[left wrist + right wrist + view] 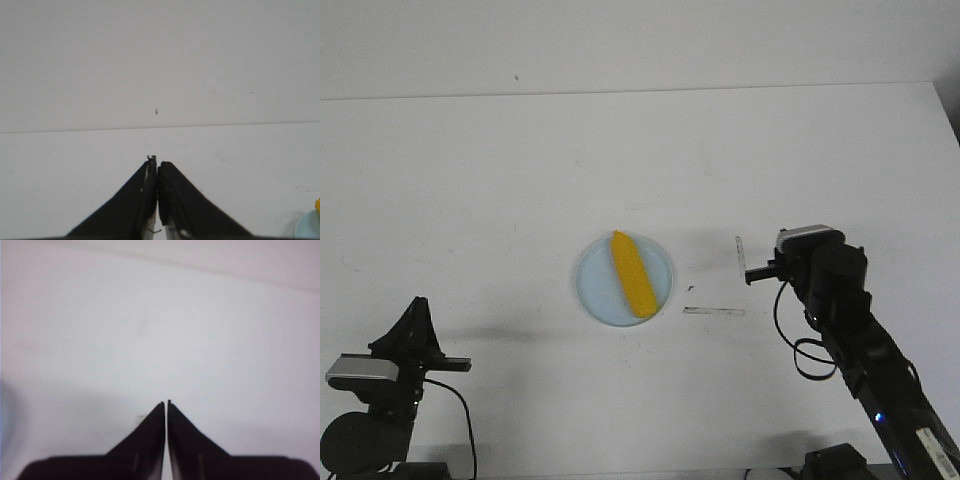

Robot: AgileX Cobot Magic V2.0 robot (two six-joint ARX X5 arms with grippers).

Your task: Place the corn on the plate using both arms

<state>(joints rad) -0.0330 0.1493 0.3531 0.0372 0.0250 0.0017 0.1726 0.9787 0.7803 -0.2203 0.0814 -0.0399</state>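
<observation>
corn [633, 275]: lies diagonally on plate [591, 287], tapered end toward far desk [520, 180]
left claw [158, 165]: closed, empty
right claw [166, 403]: closed, empty

No readable text

Nothing legible shows in any view; a pale label on the right arm [930, 445] is too blurred to read.

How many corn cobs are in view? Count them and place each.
1. The corn lies diagonally on the plate, mid-table between the two arms. Nothing in view could hide another.
</observation>
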